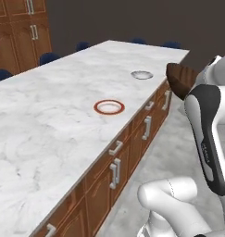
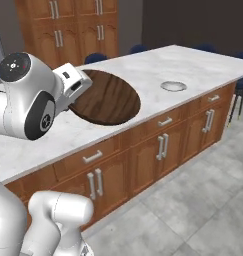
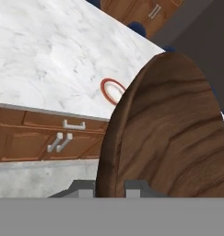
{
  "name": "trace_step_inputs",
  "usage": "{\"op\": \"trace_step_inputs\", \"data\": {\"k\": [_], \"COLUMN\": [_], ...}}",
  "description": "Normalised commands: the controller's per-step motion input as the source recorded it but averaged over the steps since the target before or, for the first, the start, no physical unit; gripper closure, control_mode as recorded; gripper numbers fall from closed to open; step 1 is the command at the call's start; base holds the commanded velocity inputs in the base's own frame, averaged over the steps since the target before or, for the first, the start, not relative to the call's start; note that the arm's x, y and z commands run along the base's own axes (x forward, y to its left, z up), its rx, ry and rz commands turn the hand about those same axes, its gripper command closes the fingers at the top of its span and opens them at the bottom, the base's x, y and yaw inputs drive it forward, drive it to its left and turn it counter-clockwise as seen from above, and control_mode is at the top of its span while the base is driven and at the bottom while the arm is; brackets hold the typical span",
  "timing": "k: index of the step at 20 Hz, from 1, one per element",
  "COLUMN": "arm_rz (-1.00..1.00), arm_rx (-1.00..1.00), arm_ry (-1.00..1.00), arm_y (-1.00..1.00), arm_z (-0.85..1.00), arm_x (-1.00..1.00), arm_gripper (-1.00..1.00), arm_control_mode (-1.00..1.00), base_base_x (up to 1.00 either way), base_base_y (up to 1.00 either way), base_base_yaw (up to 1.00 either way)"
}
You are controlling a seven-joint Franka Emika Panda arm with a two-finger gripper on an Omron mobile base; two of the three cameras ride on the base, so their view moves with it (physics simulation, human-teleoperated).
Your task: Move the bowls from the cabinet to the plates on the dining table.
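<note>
My gripper (image 3: 109,188) is shut on the rim of the dark brown wood-grained bowl (image 3: 168,129), which stands tilted on edge in the hand view. In the right base view the bowl (image 2: 110,100) hangs above the near edge of the dining table (image 2: 143,65), held out from the hand (image 2: 73,84). On the marble top lie the white plate with a red-brown rim (image 1: 109,107) and, farther along, the pale grey plate (image 1: 141,74). The bowl (image 1: 180,78) shows beside the table's edge, to the right of both plates. The cabinet is out of view.
Blue chairs (image 1: 49,58) line the table's far side. Tall wooden cupboards (image 2: 73,25) stand behind them. Drawers and doors with silver handles (image 1: 146,127) run along the table's near side, above grey floor (image 2: 193,200).
</note>
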Motion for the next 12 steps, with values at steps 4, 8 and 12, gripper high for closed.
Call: {"op": "trace_step_inputs", "data": {"k": [4, 8, 12], "arm_rz": [0.0, 0.0, 0.0], "arm_rx": [0.0, 0.0, 0.0], "arm_ry": [0.0, 0.0, 0.0], "arm_y": [0.0, 0.0, 0.0], "arm_z": [0.0, 0.0, 0.0], "arm_x": [0.0, 0.0, 0.0], "arm_gripper": [1.0, 1.0, 1.0], "arm_control_mode": [1.0, 1.0, 1.0], "base_base_x": [0.38, 0.36, 0.33], "base_base_y": [-0.51, -0.47, -0.36], "base_base_yaw": [0.22, 0.21, 0.2]}}
